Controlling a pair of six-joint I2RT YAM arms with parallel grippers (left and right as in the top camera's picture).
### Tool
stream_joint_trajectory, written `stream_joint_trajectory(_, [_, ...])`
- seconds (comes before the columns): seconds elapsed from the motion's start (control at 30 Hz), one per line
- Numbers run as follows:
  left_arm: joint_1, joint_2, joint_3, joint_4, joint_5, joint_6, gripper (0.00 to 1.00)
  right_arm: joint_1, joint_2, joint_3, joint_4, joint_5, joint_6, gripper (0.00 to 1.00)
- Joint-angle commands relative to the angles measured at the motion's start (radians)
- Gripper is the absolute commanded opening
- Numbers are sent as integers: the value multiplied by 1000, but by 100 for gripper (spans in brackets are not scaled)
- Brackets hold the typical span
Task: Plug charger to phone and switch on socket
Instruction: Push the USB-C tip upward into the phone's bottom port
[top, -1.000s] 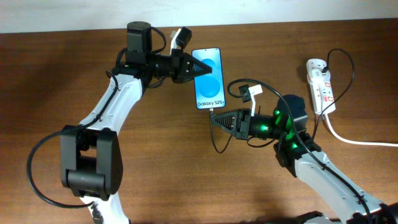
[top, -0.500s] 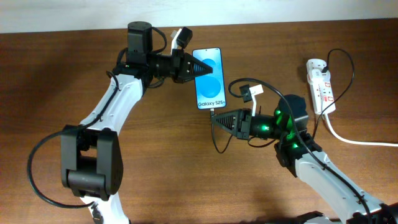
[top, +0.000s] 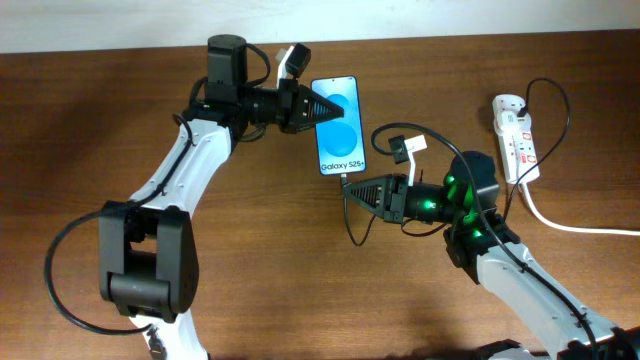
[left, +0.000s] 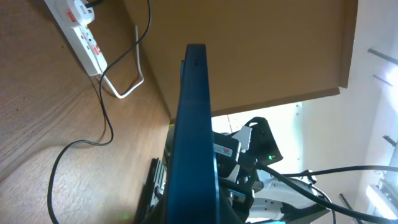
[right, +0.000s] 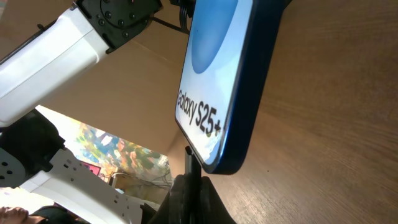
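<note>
Since a second ago the phone (top: 338, 125) and the left gripper (top: 312, 108) holding it are sitting a touch further to the right, and the right gripper (top: 352, 190) is trailing the same way below the phone's bottom edge.

The grippers are holding the phone and the plug above the table (top: 100, 120). The left arm is reaching in from the upper left, with its claw clenched on the phone's left side. It is tipping the phone up so that the left wrist view is looking along its thin edge (left: 196, 137). The right arm is coming in from the lower right, its claw clamped on the charger (top: 349, 225), whose cable is looping down behind the fingers. The socket (top: 515, 135) is lying well apart at the right edge, untouched.

The plugging step is under way. In the right wrist view the plug tip (right: 189, 154) is standing right at the phone's bottom edge, though whether it is touching or already entering the port cannot be told. The next move is probably calling for a straight, short push along the phone's length while the left claw is bracing it. The switch is waiting for afterwards.
</note>
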Motion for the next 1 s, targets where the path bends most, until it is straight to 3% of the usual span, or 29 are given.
stream_joint_trajectory(0.0, [-37, 0, 13, -14, 88, 17, 0, -28, 0, 10, 24, 111, 0, 4])
stream_joint_trajectory(0.97, [-56, 0, 13, -25, 88, 25, 0, -53, 0, 11, 54, 160, 15, 4])
